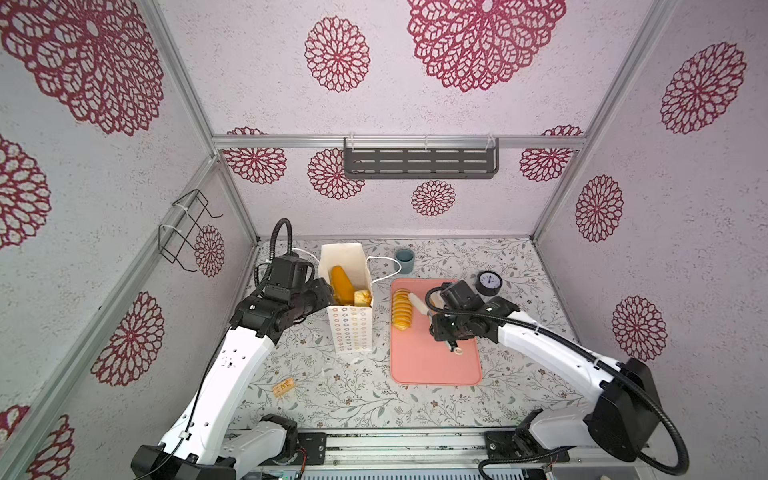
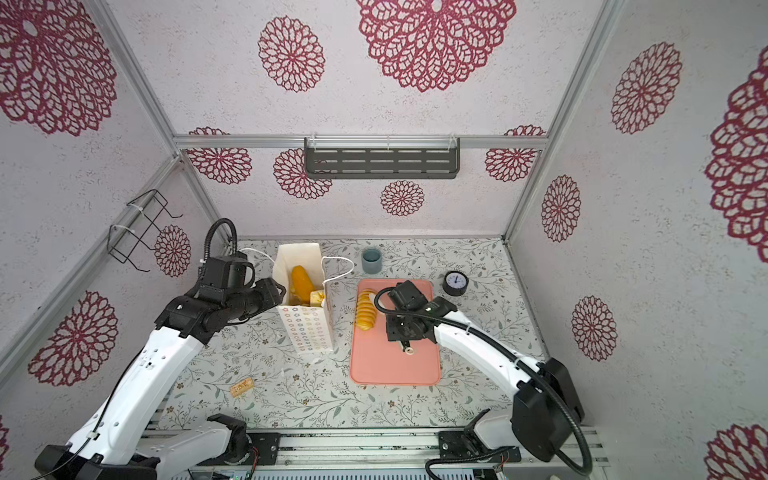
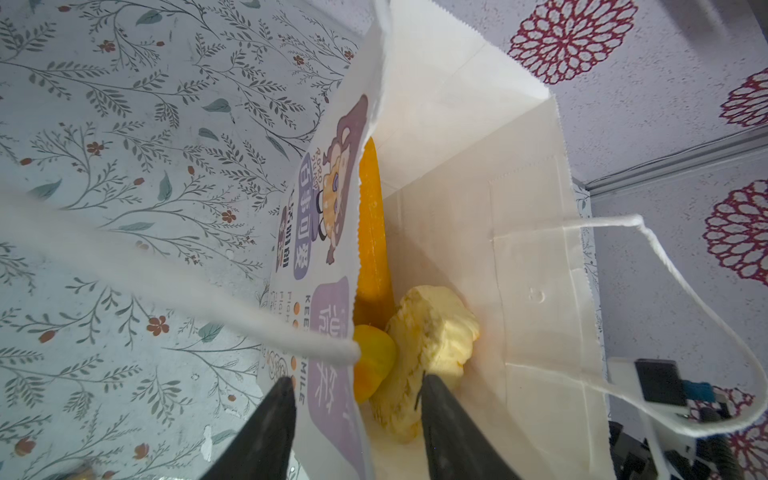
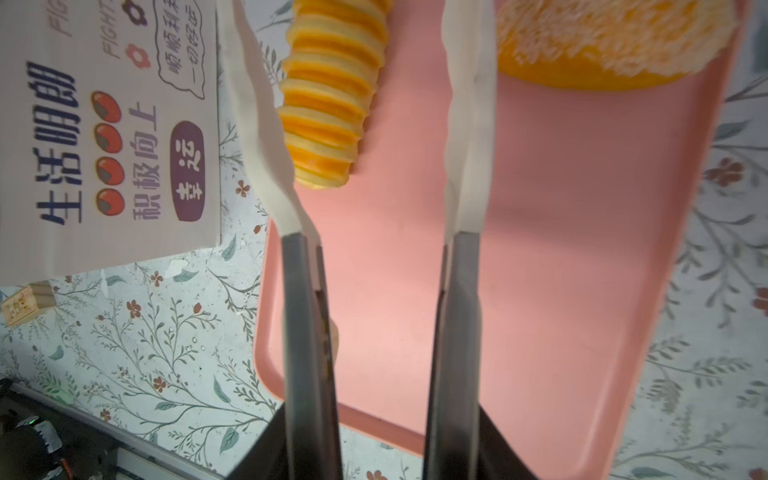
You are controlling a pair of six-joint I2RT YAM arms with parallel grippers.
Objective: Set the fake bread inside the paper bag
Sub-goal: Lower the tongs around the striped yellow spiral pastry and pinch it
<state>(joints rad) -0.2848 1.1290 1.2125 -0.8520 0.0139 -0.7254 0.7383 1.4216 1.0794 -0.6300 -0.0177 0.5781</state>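
Observation:
The paper bag (image 1: 351, 328) stands open at the back left of the table. A long orange roll (image 3: 372, 232), a pale ridged loaf (image 3: 432, 332) and a small yellow bun (image 3: 374, 361) lie inside it. My left gripper (image 3: 355, 386) is open at the bag's rim, one finger outside its printed wall and one inside beside the pale loaf. A ridged yellow loaf (image 1: 401, 309) lies on the pink tray (image 1: 432, 365). My right gripper (image 4: 382, 436) holds white-tipped tongs (image 4: 469, 104), spread open over the tray. A crumbly orange bread (image 4: 602, 37) lies to their right.
A teal cup (image 1: 404, 259) and a small round clock (image 1: 488, 283) stand behind the tray. A tan cork-like piece (image 1: 284, 386) lies at the front left. A wire rack (image 1: 187, 230) hangs on the left wall and a grey shelf (image 1: 419, 162) on the back wall.

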